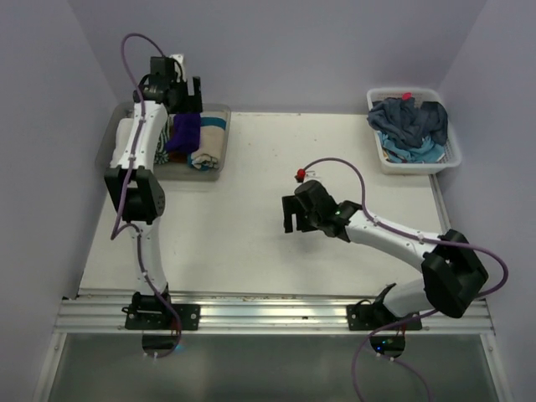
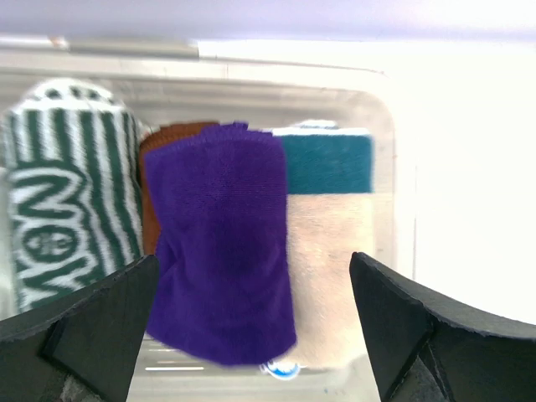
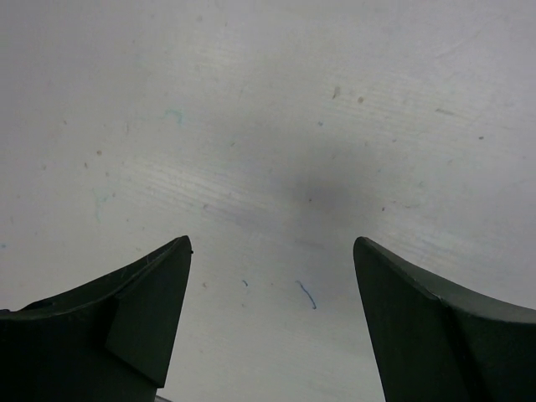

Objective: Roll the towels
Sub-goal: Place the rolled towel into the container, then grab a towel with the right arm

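Note:
Rolled towels lie side by side in a clear plastic tub [image 1: 214, 174] at the back left: a green-patterned one [image 2: 63, 209], a rust-brown one [image 2: 172, 138], a deep purple one [image 2: 222, 251] [image 1: 182, 132] on top, and a cream-and-teal one [image 2: 331, 226] [image 1: 211, 144]. My left gripper [image 2: 254, 261] [image 1: 186, 94] is open and empty, just above the purple roll, not touching it. My right gripper [image 3: 272, 243] [image 1: 293, 219] is open and empty, over the bare table middle. Loose dark navy [image 1: 410, 117] and light blue [image 1: 419, 151] towels are heaped in the basket.
A white lattice basket [image 1: 453, 156] stands at the back right corner. A small red object [image 1: 300, 174] sits on top of the right gripper. Purple walls close in the left, back and right sides.

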You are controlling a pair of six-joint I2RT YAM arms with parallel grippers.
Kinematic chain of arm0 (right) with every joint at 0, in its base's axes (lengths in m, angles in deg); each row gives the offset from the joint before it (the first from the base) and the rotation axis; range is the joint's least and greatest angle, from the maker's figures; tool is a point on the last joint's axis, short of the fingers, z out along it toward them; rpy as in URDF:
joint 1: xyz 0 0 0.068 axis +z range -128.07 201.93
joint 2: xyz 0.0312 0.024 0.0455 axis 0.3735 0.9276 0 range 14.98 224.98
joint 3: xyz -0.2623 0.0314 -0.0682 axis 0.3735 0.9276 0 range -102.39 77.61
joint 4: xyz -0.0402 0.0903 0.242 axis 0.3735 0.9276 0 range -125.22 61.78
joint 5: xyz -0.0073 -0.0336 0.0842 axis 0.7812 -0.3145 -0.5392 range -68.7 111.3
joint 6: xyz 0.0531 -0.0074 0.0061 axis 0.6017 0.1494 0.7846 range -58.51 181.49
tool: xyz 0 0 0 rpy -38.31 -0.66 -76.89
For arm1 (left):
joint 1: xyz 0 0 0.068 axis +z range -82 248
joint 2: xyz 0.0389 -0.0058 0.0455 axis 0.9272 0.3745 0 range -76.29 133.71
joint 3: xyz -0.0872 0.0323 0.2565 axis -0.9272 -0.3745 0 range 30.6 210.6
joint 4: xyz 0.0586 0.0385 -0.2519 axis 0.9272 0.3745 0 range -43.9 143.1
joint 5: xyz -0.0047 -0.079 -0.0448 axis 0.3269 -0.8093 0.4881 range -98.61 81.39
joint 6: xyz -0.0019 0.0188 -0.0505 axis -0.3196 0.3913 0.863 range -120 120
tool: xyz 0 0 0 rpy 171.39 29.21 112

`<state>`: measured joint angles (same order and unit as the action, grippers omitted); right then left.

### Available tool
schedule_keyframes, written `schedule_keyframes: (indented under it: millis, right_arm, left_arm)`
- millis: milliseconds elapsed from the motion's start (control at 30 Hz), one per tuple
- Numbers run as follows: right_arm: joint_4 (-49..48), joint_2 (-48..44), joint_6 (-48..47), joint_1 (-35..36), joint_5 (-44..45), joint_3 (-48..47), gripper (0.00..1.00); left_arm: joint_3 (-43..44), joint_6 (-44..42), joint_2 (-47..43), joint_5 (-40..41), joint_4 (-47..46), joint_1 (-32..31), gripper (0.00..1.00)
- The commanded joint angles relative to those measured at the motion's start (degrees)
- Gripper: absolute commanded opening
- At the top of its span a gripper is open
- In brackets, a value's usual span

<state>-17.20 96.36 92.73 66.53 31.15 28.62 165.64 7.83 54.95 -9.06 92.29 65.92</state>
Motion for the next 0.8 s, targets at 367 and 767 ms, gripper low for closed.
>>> schedule_keyframes:
  millis: [367,767]
  right_arm:
    - [6.50,-3.61,-3.03,-27.18,7.39,-18.14,0.84]
    - [9.13,19.06,-2.24,-49.78,6.94,-43.45,0.77]
  left_arm:
    - [-25.06,7.63,-29.27,8.97,-3.12,-7.73,1.00]
    - [-53.91,14.75,-44.84,7.66,-6.56,-18.82,1.00]
